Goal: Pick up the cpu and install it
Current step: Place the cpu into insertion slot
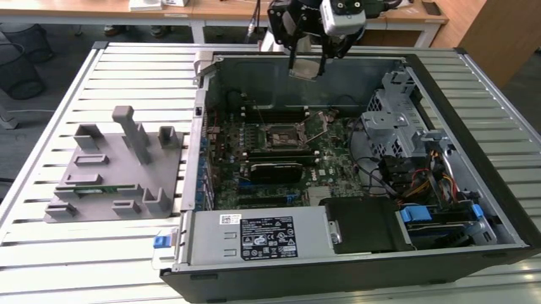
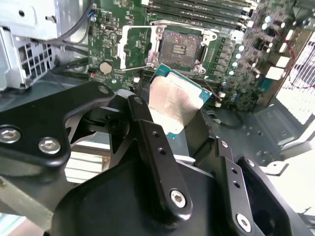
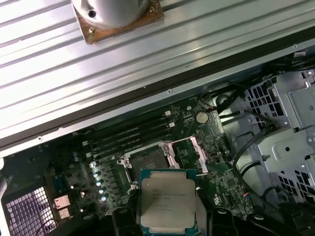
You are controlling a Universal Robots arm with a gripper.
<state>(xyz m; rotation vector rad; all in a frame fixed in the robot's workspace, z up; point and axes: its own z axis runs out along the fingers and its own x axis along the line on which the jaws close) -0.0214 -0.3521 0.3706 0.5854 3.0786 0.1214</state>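
1. Exterior view: poised high over the back wall of the open computer case [image 1: 253,79], with the end effector [image 1: 306,63] pinching the cpu [image 1: 305,68]; well above the motherboard, touching nothing else.
2. Gripped by two opposite edges, as seen in the second wrist view, with black fingers [image 2: 152,142] on either side of the cpu [image 2: 174,101]; probably done to keep pressure off the silver lid and away from the contact face.
3. Lid side turned toward both wrist cameras, contact side facing away toward the board; judged the right way round for seating.
4. Seems slightly tilted against the board in the exterior view, though hard to be sure; reads as a carrying pose rather than a seating one.
5. Beyond the chip in the first wrist view: the socket [image 3: 147,160], bare, with its retention frame [image 3: 189,150] swung open; presumably left up to allow a straight drop in.
6. Not yet installed: in the air, apart from the socket [image 1: 283,134], nearer the back wall in the exterior view.
7. Off at the exterior view's left, on the slatted table [image 1: 50,266]: a grey fixture [image 1: 110,171] with a green memory stick [image 1: 97,188] lying in one slot; judged a parts holder, keeping pieces at known spots for picking.
8. Risk, as a judgement: thin edge grip, hence prone to slip or twist, with delicate socket pins waiting below.
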